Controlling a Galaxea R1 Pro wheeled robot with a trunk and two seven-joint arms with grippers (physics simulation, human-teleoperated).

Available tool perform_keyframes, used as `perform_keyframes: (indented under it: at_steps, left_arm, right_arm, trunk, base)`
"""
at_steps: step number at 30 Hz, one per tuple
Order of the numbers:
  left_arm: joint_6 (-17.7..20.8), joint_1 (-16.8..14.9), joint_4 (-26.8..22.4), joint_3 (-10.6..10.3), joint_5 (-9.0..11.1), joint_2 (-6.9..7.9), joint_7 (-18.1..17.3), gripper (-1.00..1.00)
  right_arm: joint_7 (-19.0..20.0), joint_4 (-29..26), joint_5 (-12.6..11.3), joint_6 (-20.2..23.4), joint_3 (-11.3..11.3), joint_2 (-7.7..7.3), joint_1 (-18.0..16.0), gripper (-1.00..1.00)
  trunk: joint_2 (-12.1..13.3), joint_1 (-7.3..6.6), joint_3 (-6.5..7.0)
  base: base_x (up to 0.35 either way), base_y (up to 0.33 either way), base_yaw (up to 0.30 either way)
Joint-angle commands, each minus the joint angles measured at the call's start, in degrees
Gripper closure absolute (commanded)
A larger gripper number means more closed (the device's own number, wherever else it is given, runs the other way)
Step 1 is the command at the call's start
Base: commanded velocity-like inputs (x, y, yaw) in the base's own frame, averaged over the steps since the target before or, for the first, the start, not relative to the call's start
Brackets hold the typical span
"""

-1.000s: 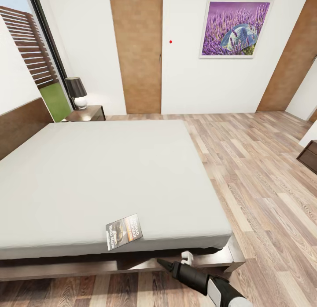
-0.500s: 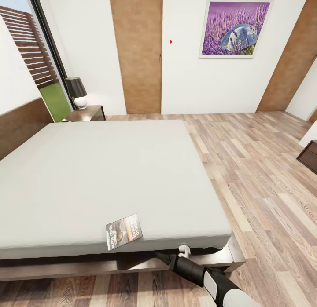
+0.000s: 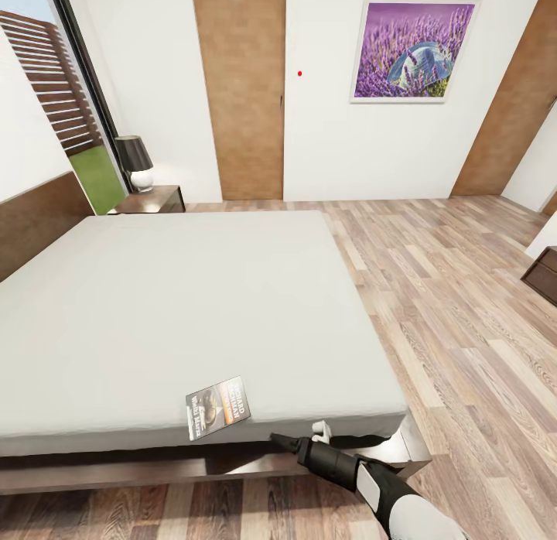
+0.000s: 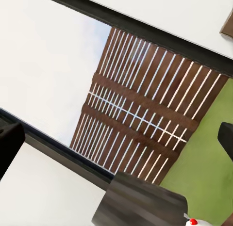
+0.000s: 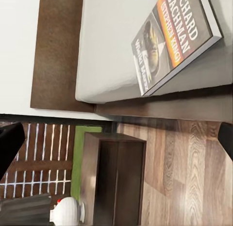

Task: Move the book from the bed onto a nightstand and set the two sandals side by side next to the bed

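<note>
**Right arm low at the bed's near edge, book lying close by**

The book (image 3: 218,408) lies flat on the grey mattress of the bed (image 3: 178,308), right at the near edge, its corner slightly past the mattress rim. In the right wrist view the book (image 5: 174,39) shows its orange band with white lettering and sits above the dark wooden frame.

The right gripper (image 3: 280,441) reaches in low from the lower right of the head view, its dark tip level with the bed frame, just beside and below the book but not touching it. In the right wrist view its two fingertips (image 5: 9,143) appear at opposite edges of the picture, well apart, so the jaws are spread wide with nothing between them.

The left gripper (image 4: 116,143) is likewise spread, its dark fingertips at opposite edges of the left wrist view, facing a window with brown slats (image 4: 145,109) and the top of a dark lampshade (image 4: 141,206).

At the far head corner of the bed stands a nightstand (image 3: 151,199) bearing a lamp (image 3: 136,162). The right wrist view shows the same dark wooden nightstand (image 5: 116,177) on the plank floor near the headboard. A lavender picture (image 3: 414,51) hangs on the far wall.
</note>
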Motion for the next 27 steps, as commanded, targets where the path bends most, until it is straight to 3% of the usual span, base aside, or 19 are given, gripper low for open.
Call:
perform_keyframes:
  at_steps: [1, 18, 27]
  left_arm:
    - [0.6, -0.05, -0.06, -0.48, 0.5, 0.1, 0.44, -1.0]
    - [0.6, -0.05, -0.11, -0.38, 0.53, 0.1, 0.77, -1.0]
    - [0.6, -0.05, -0.11, -0.39, 0.53, 0.1, 3.76, -1.0]
  right_arm:
    - [0.74, -0.16, 0.4, 0.69, -0.48, 0.03, -0.1, -1.0]
    - [2.68, -0.23, 0.4, 1.05, -0.47, -0.49, -0.36, -1.0]
    - [2.72, -0.24, 0.4, 1.0, -0.49, -0.63, -0.35, -1.0]
  trunk:
    - [-0.03, 0.0, -0.05]
    - [-0.03, 0.0, -0.05]
    - [-0.03, 0.0, -0.05]
  base:
    - [0.0, 0.0, 0.0]
    - [0.0, 0.0, 0.0]
    - [0.0, 0.0, 0.0]
